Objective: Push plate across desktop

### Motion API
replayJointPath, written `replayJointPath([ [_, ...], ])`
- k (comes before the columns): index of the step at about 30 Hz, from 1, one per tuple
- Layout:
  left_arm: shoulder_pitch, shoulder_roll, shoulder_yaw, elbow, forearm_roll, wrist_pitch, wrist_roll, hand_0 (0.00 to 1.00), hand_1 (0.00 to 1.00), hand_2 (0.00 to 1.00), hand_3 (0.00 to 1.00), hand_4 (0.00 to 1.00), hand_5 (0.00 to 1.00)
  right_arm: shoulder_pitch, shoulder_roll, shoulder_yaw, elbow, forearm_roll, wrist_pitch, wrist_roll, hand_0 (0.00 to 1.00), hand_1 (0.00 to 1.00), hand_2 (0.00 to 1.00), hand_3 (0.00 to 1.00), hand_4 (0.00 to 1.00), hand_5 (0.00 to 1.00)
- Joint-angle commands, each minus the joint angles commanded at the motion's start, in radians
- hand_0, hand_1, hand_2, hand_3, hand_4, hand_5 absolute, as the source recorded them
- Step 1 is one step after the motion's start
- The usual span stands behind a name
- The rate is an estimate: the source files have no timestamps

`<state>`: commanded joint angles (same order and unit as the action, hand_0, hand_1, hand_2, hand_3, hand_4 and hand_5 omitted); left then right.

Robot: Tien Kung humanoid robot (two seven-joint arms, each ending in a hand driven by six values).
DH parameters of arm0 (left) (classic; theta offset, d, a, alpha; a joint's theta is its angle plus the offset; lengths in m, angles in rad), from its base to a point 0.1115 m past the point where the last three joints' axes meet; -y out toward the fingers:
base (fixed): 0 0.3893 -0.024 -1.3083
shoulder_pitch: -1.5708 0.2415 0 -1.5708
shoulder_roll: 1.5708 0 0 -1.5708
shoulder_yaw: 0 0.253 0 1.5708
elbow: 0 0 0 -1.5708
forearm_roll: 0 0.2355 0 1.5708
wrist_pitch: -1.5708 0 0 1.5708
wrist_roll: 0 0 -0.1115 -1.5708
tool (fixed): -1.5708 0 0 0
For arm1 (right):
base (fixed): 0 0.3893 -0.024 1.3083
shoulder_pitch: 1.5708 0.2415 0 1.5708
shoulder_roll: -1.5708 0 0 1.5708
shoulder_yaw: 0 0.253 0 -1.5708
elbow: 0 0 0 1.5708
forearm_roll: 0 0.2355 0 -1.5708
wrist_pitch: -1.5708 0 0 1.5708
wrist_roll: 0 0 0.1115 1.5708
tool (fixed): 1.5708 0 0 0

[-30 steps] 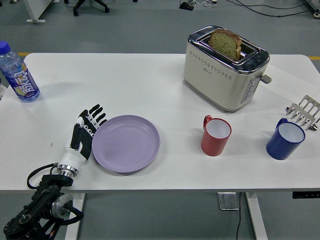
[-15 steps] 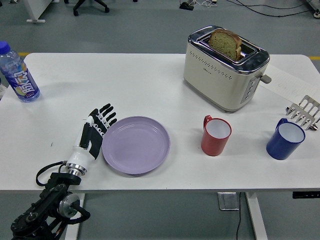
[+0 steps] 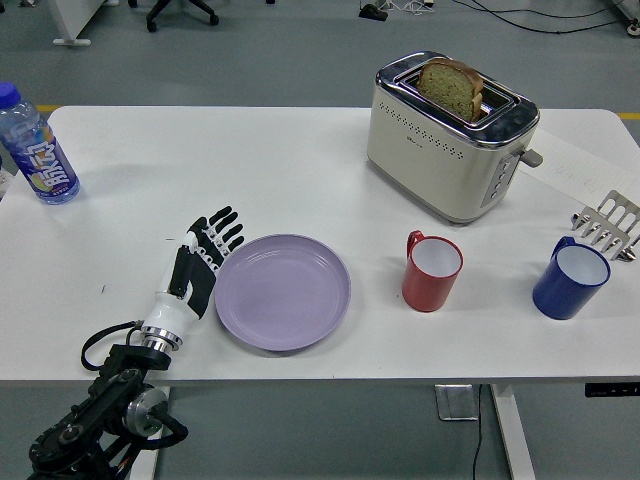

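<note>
One left hand point(image 3: 203, 262) lies on the white tabletop point(image 3: 270, 170) with fingers spread, holding nothing, its edge against the lavender plate's point(image 3: 283, 291) left rim. A red mug point(image 3: 432, 271) stands right of the plate

The bottle point(image 3: 36, 146), far left of the toaster point(image 3: 450, 138), is cut by the left edge, and its label print is too small to read. The metal rack point(image 3: 607, 225) right of the toaster runs past the right edge. The lower half of the bread point(image 3: 451, 87) sits hidden inside the toaster slot. The left arm point(image 3: 105, 407) leaves the frame at the bottom corner.
</note>
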<state>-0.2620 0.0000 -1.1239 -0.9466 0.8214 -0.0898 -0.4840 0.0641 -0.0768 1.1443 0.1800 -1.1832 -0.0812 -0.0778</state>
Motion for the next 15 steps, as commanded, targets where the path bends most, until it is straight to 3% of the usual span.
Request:
replayJointPath([
  [15, -0.007, 0.0, 0.057, -0.008, -0.032, -0.001, -0.003, 0.835, 0.859, 0.874, 0.807, 0.474, 0.998, 0.002, 0.0, 0.001, 0.0, -0.004, 0.0, -0.001, 0.603, 0.544, 0.638, 0.618, 0.137, 0.362],
])
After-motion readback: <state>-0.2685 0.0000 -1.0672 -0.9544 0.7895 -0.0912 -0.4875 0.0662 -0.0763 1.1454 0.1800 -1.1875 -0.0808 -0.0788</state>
